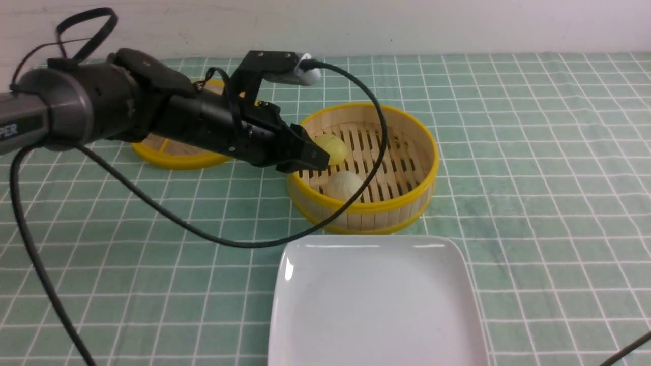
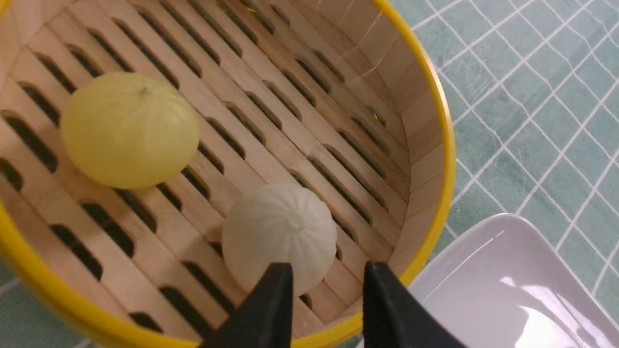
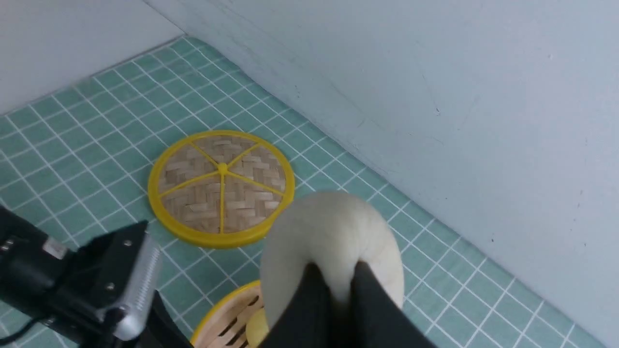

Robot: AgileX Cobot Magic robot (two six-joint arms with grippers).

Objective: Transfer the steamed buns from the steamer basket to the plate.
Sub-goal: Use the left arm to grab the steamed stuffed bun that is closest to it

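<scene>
Left wrist view: basket (image 2: 416, 125) holds two, pleats up. White bun (image 2: 280, 237) sits beneath left gripper (image 2: 326, 282), jaws apart, with yellow bun (image 2: 129, 129) beyond. Right gripper (image 3: 338, 280) pinches third bun (image 3: 333, 227).

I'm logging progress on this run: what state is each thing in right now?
steamer basket, uncovered, holding two buns.
yellow bun, resting in the basket.
white bun, resting in the basket.
third bun, pinched and held aloft.
plate, bare.
lid, lying flat on the cloth.
left gripper, open above the basket.
right gripper, shut on the third bun.
</scene>
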